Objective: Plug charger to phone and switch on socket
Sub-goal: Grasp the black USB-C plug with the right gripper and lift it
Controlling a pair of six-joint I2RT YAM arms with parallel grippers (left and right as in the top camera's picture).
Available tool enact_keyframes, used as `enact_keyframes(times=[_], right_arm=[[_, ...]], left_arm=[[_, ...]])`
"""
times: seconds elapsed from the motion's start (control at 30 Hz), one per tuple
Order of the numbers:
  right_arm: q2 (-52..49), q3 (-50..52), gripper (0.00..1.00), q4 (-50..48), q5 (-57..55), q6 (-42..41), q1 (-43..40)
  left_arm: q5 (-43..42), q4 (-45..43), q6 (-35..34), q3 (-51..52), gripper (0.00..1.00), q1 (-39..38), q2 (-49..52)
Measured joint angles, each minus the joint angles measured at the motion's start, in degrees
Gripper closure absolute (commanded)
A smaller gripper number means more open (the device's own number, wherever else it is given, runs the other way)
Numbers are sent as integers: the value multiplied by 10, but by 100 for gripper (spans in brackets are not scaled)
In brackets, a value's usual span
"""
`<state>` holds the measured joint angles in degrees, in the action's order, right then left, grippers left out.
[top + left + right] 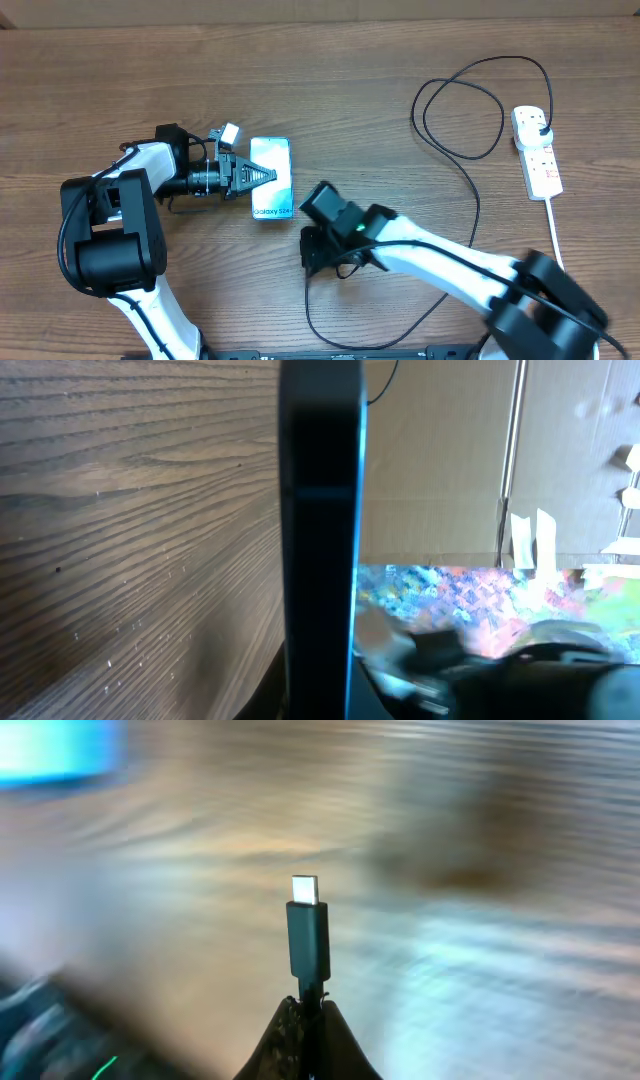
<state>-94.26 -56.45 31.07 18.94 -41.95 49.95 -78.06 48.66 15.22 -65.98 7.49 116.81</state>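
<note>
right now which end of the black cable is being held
The small connector tip, pinched in the right fingers; the plug end sits in the power strip.

A robotics test bench: plain wood-grain table (320,60); cardboard wall (450,460) at its edge.

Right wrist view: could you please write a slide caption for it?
Right gripper shut on the charger, its connector tip sticking out ahead, blurred wooden table behind.

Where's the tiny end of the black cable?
In the right wrist view, the connector tip sticks up from the shut right gripper, just right of the phone overhead.
</note>
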Motion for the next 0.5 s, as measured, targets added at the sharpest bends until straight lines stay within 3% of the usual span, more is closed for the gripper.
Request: enact_keyframes(times=[0.27, 0.5], right_arm=[[84, 13, 96, -33, 93, 95, 7], [83, 157, 96, -307, 87, 63, 39]], left_arm=[[0, 0, 0, 0, 96, 0, 0], [-10, 4, 0, 0, 96, 0, 0]])
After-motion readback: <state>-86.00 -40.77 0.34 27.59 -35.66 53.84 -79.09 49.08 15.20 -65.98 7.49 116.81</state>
